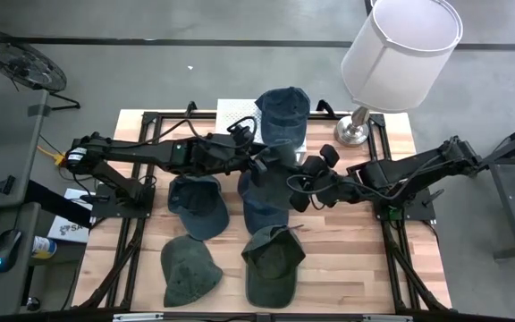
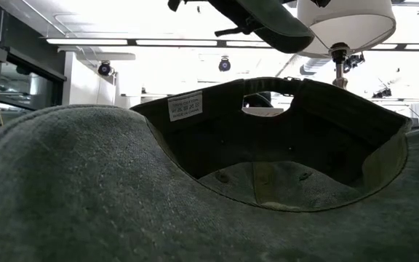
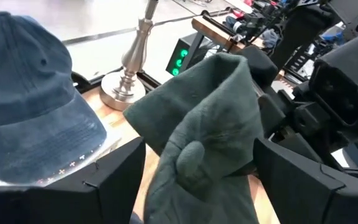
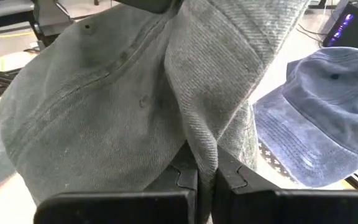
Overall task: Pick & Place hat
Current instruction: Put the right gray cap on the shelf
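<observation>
A grey-green cap (image 3: 210, 124) hangs in the air over the table's middle, held by my right gripper; the low view shows its brim (image 2: 268, 18) high up. My left gripper (image 3: 197, 180) reaches in from the left (image 1: 265, 164) and is still open around the cap's bunched crown. My right gripper (image 4: 205, 180) comes from the right (image 1: 295, 183) and is shut on a fold of it. A blue denim cap (image 1: 282, 116) rests crown up on a white board at the far edge. My left gripper has the cap's crumpled crown (image 3: 194, 155) between its two fingers (image 3: 114, 180), the cloth bunched in several layers. It comes level from the table's left. The cap is lifted clear of the table. My right gripper pinches a fold of the cap's cloth (image 4: 207, 146) between its fingers (image 4: 185, 177), coming from the table's right. The rest of the cap spreads beyond the fingers, clear of the table.
Two navy caps (image 1: 197, 204) (image 1: 262, 207) lie below the grippers, and two green caps (image 1: 189, 268) (image 1: 271, 259) lie toward the near edge; one fills the low view (image 2: 195, 189). A lamp (image 1: 401, 54) stands at the far right, its base (image 3: 126, 87) close behind the grippers.
</observation>
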`<state>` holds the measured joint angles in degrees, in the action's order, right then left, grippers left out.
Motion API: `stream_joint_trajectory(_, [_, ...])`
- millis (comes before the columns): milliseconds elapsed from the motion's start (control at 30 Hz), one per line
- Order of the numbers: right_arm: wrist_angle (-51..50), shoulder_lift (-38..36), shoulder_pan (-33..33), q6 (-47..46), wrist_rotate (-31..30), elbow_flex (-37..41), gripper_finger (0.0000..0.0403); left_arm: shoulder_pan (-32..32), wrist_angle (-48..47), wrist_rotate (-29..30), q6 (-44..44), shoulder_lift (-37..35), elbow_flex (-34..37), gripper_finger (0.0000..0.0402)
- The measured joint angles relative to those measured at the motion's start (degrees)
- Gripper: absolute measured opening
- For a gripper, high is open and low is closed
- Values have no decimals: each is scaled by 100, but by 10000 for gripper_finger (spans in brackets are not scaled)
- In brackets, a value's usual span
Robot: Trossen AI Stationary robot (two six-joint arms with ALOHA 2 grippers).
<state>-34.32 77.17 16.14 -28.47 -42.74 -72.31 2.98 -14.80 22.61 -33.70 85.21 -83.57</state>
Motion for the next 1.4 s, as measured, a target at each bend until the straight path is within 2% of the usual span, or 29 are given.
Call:
stream_joint_trajectory(100, [-5, 0, 0, -80, 56, 0, 1, 0, -42, 5, -23, 0, 2, 262])
stream_joint_trajectory(267, [43, 0, 0, -109, 236, 0, 1, 0, -63, -68, -123, 0, 2, 195])
stream_joint_trajectory(400, [35, 0, 2, -109, 308, 0, 1, 0, -289, -66, -201, -2, 2, 121])
stream_joint_trajectory(533, [33, 0, 2, -109, 352, 0, 1, 0, -411, -125, -251, -2, 4, 30])
stream_joint_trajectory(567, [33, 0, 2, -109, 361, 0, 1, 0, -439, -156, -238, -2, 4, 19])
stream_joint_trajectory(767, [-4, 0, 2, -111, 505, 0, 3, 0, -542, -220, -224, -2, 7, 14])
stream_joint_trajectory(1133, [-188, -36, 0, -109, 860, 1, 49, 2, -523, -411, -253, -2, 7, 14])
stream_joint_trajectory(1400, [-649, -651, 0, -348, 1130, 2, 88, -10, -549, -540, -254, -74, 15, 14])
